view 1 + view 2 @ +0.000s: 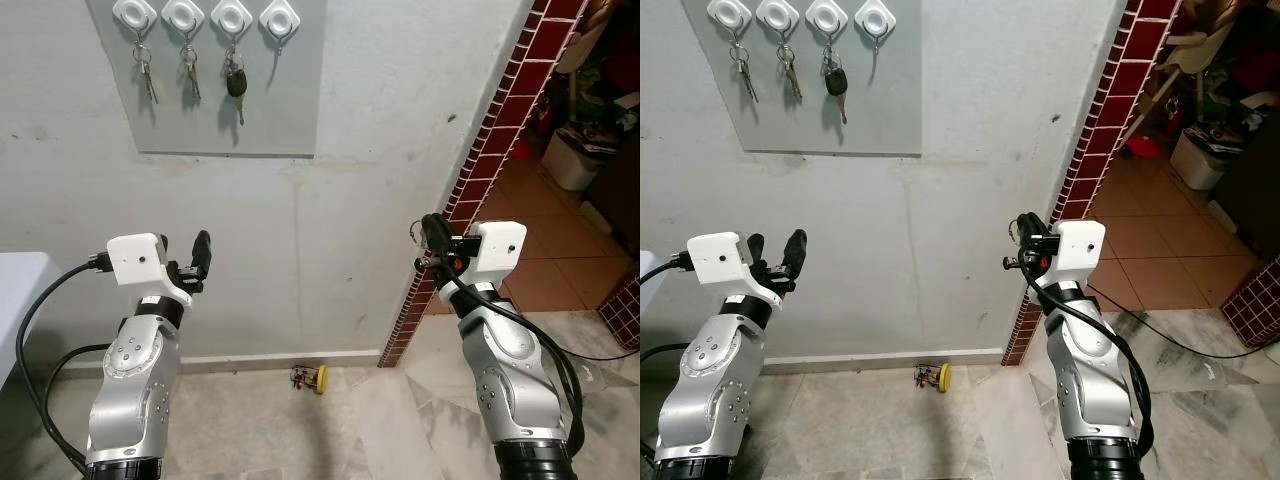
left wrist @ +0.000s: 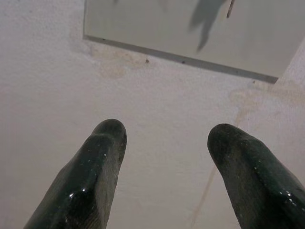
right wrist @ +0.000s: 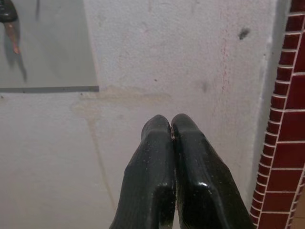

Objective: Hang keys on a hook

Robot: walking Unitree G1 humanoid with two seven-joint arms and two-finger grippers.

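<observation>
High above right hand (image 1: 432, 240), empty hook (image 1: 279, 18)

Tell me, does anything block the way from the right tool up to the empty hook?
Nothing visible does. Only bare wall lies between the shut right tool and the empty hook, the rightmost on the grey board. The closest hanging thing, a black car key, sits one hook to its left.

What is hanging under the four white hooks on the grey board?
Keys hang under three hooks; the fourth hook holds none. The right tool is shut; any key ring there is partly covered.
</observation>
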